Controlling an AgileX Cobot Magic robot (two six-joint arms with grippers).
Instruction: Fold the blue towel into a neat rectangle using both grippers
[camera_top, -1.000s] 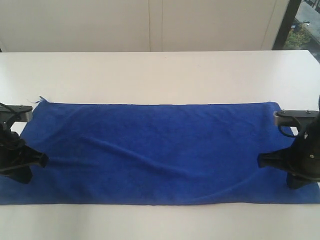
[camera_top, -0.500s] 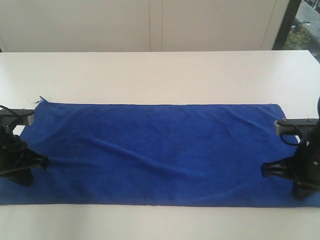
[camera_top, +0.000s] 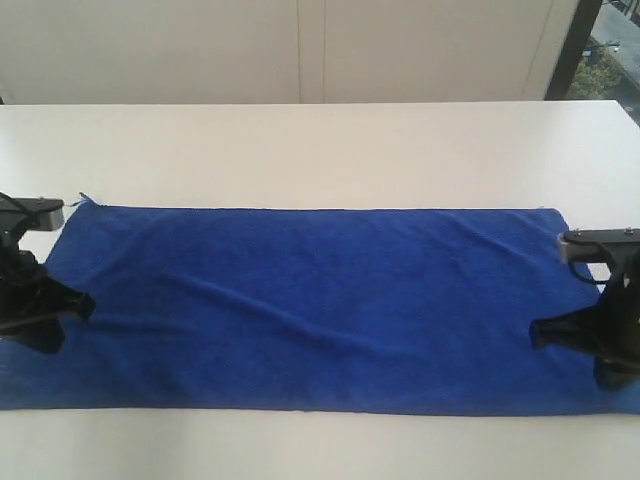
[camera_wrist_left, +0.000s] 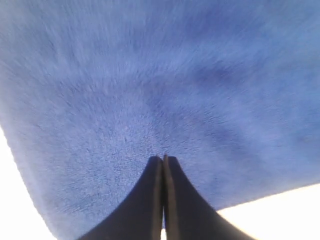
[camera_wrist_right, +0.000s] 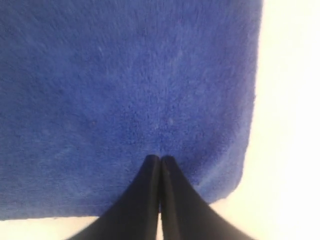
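Observation:
The blue towel lies spread flat as a long rectangle across the white table, with shallow wrinkles running through its middle. A loose thread sticks out at its far left corner. My left gripper stands on the towel's left end, jaws shut, and in the left wrist view its tips touch the pile near a corner. My right gripper stands on the right end, also shut, its tips on the cloth close to the near corner. No cloth shows between either pair of fingers.
Bare white tabletop lies beyond the towel's far edge, and a narrow strip runs in front of it. A pale wall stands behind the table, with a dark window frame at the far right.
My right gripper has slid outward to the right and a little nearer, and the towel's right end has stretched that way. The left gripper has shifted slightly toward the far side.

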